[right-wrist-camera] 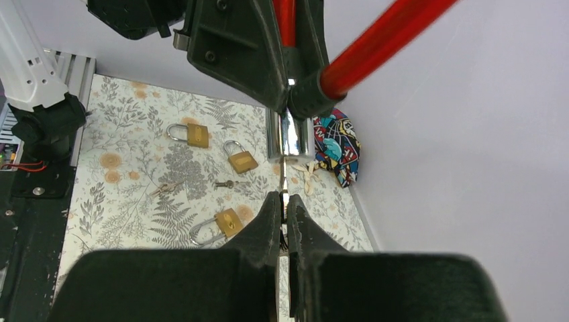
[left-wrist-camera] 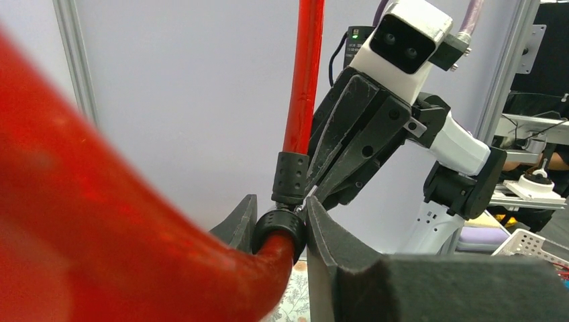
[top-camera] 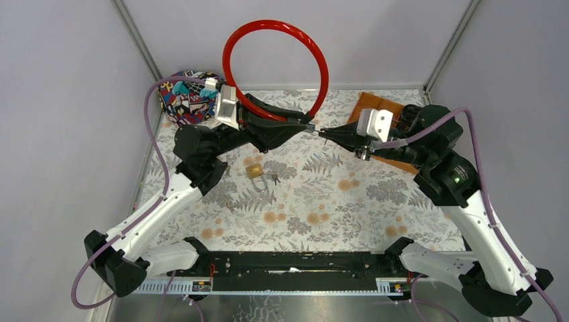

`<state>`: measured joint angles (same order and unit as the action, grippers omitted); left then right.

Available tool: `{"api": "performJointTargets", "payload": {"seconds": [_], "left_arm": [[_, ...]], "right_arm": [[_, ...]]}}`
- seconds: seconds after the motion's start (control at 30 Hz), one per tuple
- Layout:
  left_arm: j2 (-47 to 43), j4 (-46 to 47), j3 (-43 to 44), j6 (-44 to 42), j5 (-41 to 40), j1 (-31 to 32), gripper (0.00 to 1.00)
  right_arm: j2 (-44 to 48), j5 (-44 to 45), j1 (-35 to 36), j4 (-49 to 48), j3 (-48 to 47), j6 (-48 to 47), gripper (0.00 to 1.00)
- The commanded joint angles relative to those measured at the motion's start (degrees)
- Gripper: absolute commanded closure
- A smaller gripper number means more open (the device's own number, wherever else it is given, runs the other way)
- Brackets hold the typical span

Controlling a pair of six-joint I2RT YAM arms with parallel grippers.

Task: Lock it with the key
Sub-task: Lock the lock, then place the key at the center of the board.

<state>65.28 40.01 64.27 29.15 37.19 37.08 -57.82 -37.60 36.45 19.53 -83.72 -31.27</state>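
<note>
A red cable lock [top-camera: 275,27] forms a big loop held up above the table. My left gripper [top-camera: 310,125] is shut on its black end piece [left-wrist-camera: 278,228], the other black end [left-wrist-camera: 290,176] standing just above it. In the right wrist view the silver lock cylinder [right-wrist-camera: 290,137] hangs below the left fingers [right-wrist-camera: 235,47]. My right gripper [right-wrist-camera: 284,200] is shut on a thin key [right-wrist-camera: 284,176] whose tip reaches the cylinder. The two grippers meet tip to tip [top-camera: 322,133].
Three brass padlocks [right-wrist-camera: 196,135] [right-wrist-camera: 241,161] [right-wrist-camera: 225,223] and loose keys [right-wrist-camera: 225,184] [right-wrist-camera: 163,189] lie on the floral table. A patterned pouch [top-camera: 188,97] sits at the back left, a brown board [top-camera: 376,107] at the back right under the right arm.
</note>
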Motion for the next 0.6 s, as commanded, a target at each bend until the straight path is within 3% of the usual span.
{"api": "performJointTargets", "payload": {"seconds": [0.0, 0.33, 0.57], "left_arm": [[-3.5, 9.3, 3.3, -2.4, -1.9, -1.5, 1.00], [-5.9, 6.3, 2.4, -3.7, 0.4, -6.6, 1.00], [-7.6, -8.8, -7.2, -6.7, 0.9, -5.8, 1.00]], "right_arm": [[3.1, 0.8, -2.2, 0.9, 1.8, 1.8, 1.00], [3.5, -2.1, -10.7, 2.8, 4.6, 4.7, 1.00], [1.9, 2.6, -11.2, -4.7, 10.7, 28.1, 1.00]]}}
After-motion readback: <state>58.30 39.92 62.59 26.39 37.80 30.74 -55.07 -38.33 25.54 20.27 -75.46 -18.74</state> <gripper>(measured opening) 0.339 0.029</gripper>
